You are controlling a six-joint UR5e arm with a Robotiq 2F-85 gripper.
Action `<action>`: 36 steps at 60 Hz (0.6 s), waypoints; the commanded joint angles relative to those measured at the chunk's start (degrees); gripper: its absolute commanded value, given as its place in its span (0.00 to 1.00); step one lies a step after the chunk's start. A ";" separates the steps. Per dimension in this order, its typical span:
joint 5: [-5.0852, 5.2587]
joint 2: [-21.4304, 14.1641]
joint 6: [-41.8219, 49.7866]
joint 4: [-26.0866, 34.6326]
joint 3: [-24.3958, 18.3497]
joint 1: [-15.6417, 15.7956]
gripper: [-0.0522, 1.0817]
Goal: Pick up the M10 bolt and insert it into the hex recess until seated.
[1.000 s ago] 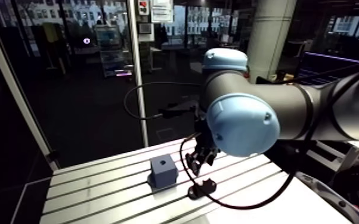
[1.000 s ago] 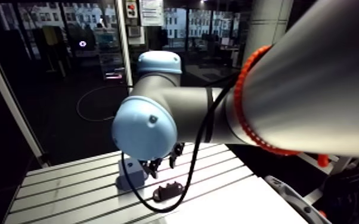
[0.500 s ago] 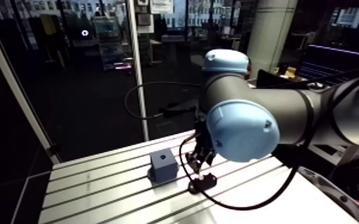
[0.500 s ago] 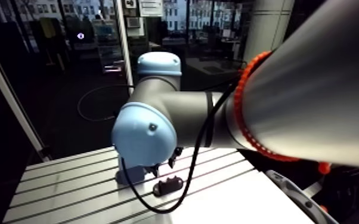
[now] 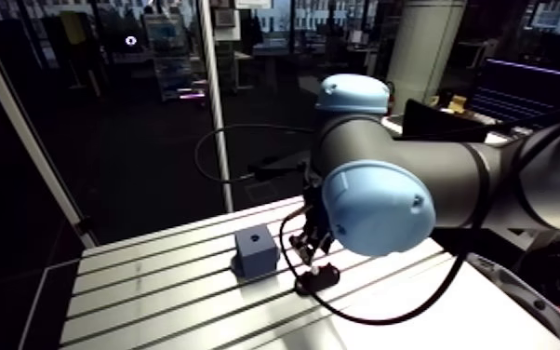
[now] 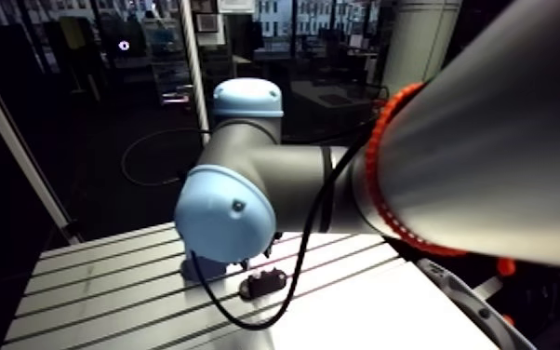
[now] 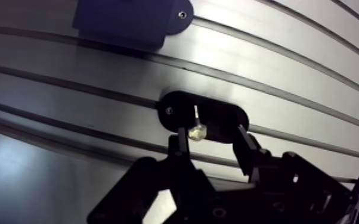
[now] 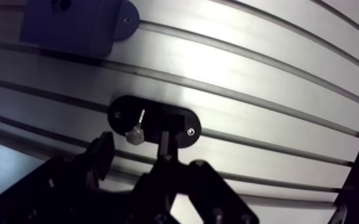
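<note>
- Bolt position — the M10 bolt [image 7: 197,129] sits on a black oval holder plate [image 7: 220,116]. Its bright hex head is just past the fingertips and roughly in the gap between them, a little nearer the finger [image 7: 179,148] on the 9 o'clock side.
- Axis — the thin shank runs from the head toward 12 o'clock, straight ahead of the jaws. I cannot tell whether the bolt stands upright and is seen on a slant, or lies flat on the plate.
- Jaws — released and spread wide, grasping nothing. They straddle the near edge of the plate and do not touch the bolt.
- Target — the blue block [image 7: 122,21] lies beyond the plate at about 11 o'clock, near it but apart. In the arm view the hex recess [image 5: 257,240] shows as a dark hole in the block's top face.
- Arm pose — the wrist is folded down so the tool points at the slotted aluminium surface [image 5: 153,289] and hangs low over the plate, with the block just beside it.
- Judgement — the closing line runs 9 to 3, across the shank's 12 o'clock line, so the approach looks squared up. What is left is probably a short drop and a squeeze. Because the head sits off-centre, one finger may meet it first and nudge it.
</note>
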 commanded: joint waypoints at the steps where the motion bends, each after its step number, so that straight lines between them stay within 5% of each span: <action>1: -0.04 0.30 1.44 -2.37 0.66 0.12 0.48; 36: 0.02 2.39 3.16 -4.46 1.72 0.46 0.49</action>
